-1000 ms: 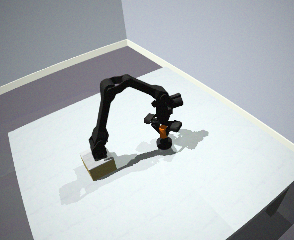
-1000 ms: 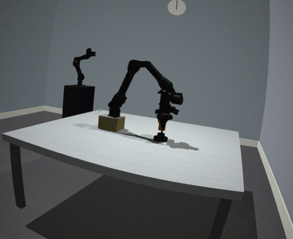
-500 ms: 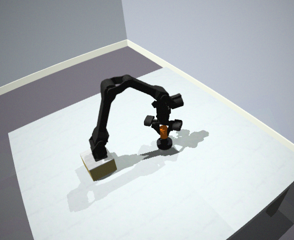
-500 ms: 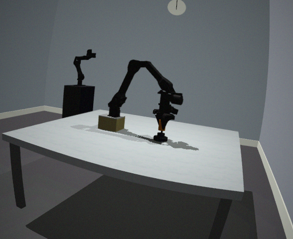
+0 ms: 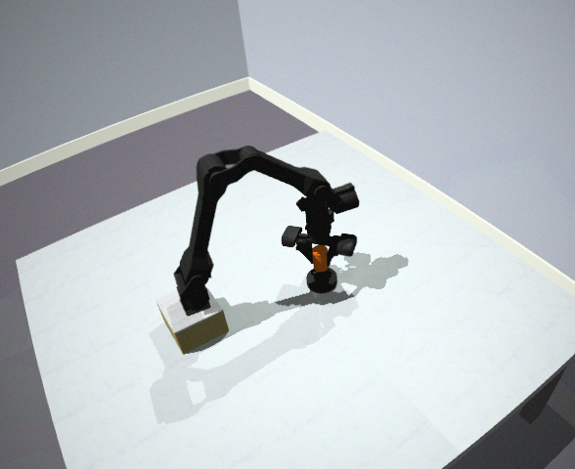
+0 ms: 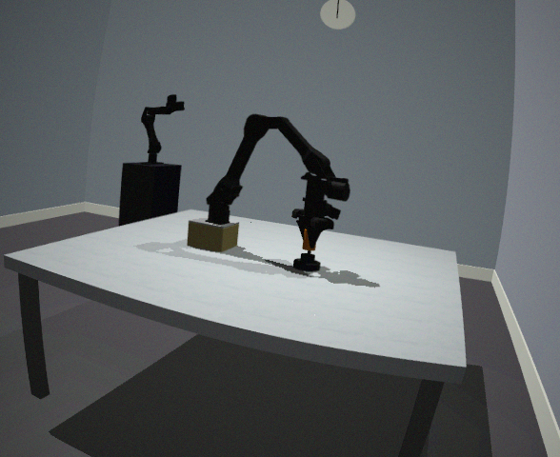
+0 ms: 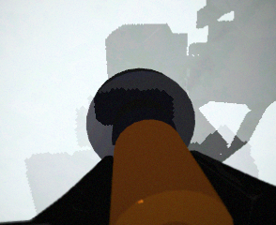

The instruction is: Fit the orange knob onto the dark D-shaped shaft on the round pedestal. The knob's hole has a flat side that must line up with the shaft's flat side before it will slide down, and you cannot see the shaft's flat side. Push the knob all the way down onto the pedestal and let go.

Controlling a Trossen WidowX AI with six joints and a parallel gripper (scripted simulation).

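Observation:
The orange knob (image 5: pixel 320 258) (image 6: pixel 306 240) (image 7: pixel 161 175) stands upright between the fingers of my gripper (image 5: pixel 321 263) (image 6: pixel 310 243) (image 7: pixel 150 160), which is shut on it. The round dark pedestal (image 5: pixel 322 284) (image 6: pixel 306 264) (image 7: pixel 185 110) stands directly below. In the exterior view the knob's lower end is a little above the pedestal, with a short dark bit of the shaft (image 6: pixel 309 252) showing between them. In the wrist view the knob covers the near part of the pedestal. The shaft's flat side and the knob's hole are hidden.
The arm's base stands on a tan block (image 5: pixel 201 333) (image 6: pixel 212 236) on the white table (image 5: pixel 378 343) (image 6: pixel 171 289). Arm shadows fall around the pedestal. A second arm on a black stand (image 6: pixel 150 194) is in the background, beyond the table.

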